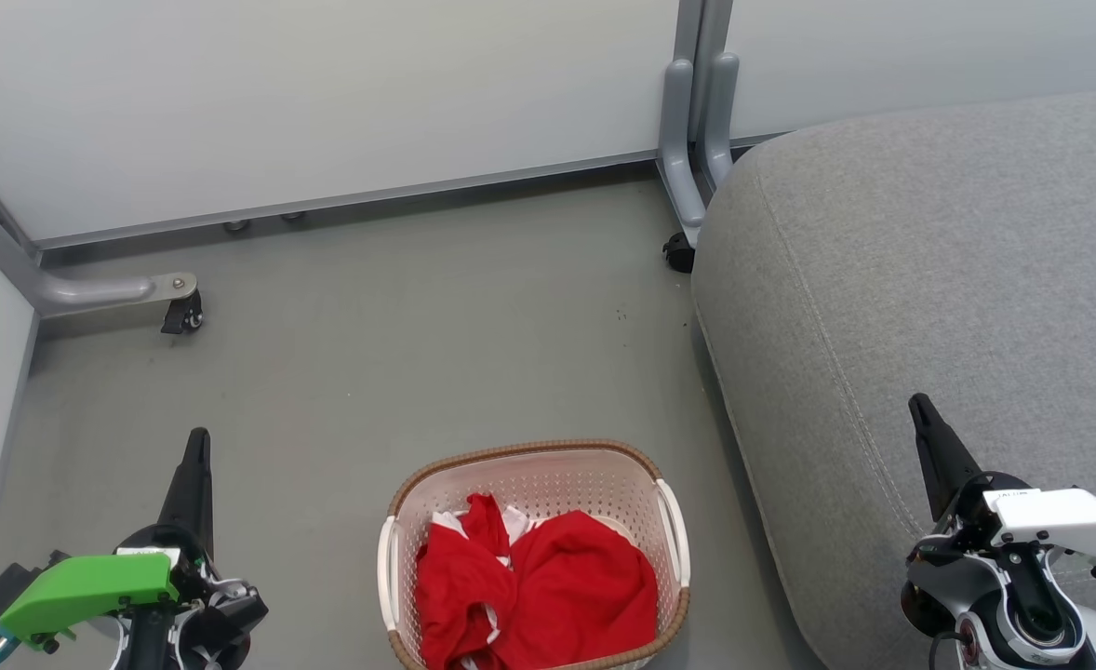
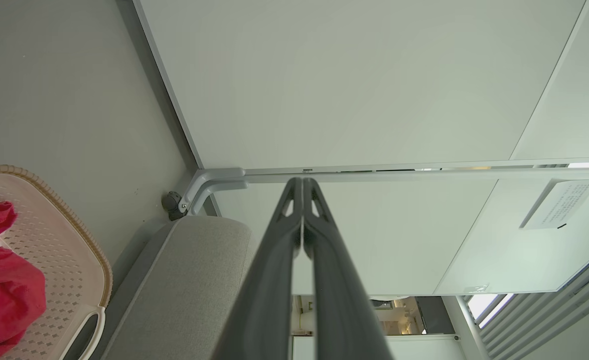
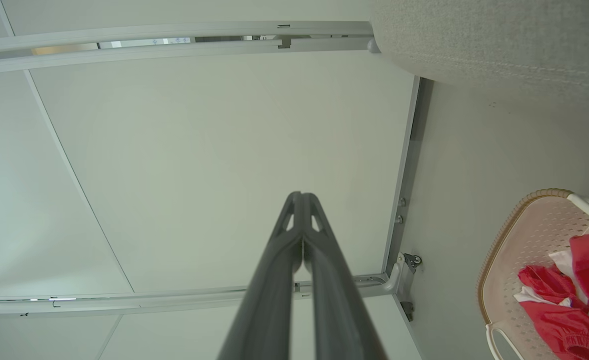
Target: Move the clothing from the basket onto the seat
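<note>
Now the seat [image 1: 929, 279] spans three o'clock; the basket [image 1: 548, 482] stands on the floor [image 1: 371, 354] at six, red clothing [image 1: 548, 586] inside; left claw [image 1: 198, 442] at seven, right claw [image 1: 920, 408] at four, both pinched closed, empty

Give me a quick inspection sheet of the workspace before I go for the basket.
Surface: grey floor, level, the basket standing on it.
Job's things: basket between the two tools, red clothing bunched inside; seat to its right, no clothing on the visible part.
Clutter: nothing seen.
Tools: left tool and right tool both shut, holding nothing, apart from the basket.
Cables: short dark cable at the right wrist; none on the floor.
Surroundings: pale partition panels behind, on grey castor feet.
</note>
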Available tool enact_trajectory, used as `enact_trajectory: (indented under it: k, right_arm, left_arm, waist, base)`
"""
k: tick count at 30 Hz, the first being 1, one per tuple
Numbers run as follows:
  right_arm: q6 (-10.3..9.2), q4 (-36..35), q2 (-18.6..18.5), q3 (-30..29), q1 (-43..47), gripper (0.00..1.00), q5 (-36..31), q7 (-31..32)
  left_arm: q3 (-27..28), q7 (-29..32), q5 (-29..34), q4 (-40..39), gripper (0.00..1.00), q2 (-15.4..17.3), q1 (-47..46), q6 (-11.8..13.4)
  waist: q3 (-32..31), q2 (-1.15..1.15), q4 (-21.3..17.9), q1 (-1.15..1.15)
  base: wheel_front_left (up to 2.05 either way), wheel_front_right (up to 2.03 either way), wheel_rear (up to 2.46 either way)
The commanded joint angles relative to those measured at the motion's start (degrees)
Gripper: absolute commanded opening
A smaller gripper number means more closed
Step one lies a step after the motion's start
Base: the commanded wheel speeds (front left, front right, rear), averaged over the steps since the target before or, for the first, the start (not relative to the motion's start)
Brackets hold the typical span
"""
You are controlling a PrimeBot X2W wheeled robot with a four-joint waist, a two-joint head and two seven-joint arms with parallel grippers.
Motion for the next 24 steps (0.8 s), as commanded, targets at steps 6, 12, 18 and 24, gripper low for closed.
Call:
enact_trajectory:
  k: [6, 12, 18, 24]
  right_arm:
    - [0.02, 0.09, -0.07, 0.03, -0.37, 0.0, -0.29, 0.09]
    - [0.02, 0.09, -0.07, 0.03, -0.37, 0.0, -0.29, 0.09]
    - [0.02, 0.09, -0.07, 0.03, -0.37, 0.0, -0.29, 0.09]
    - [0.02, 0.09, -0.07, 0.03, -0.37, 0.0, -0.29, 0.09]
  left_arm:
    - [0.04, 0.16, 0.32, 0.03, 0.0, 0.05, -0.91, -0.3]
    - [0.04, 0.16, 0.32, 0.03, 0.0, 0.05, -0.91, -0.3]
    - [0.04, 0.16, 0.32, 0.03, 0.0, 0.05, -0.91, -0.3]
    - [0.04, 0.16, 0.32, 0.03, 0.0, 0.05, -0.91, -0.3]
  waist:
    - [0.0, 0.0, 0.0, 0.0]
    - [0.0, 0.0, 0.0, 0.0]
    - [0.0, 0.0, 0.0, 0.0]
    - [0.0, 0.0, 0.0, 0.0]
  base:
    - [0.0, 0.0, 0.0]
    - [0.0, 0.0, 0.0]
    - [0.0, 0.0, 0.0]
    - [0.0, 0.0, 0.0]
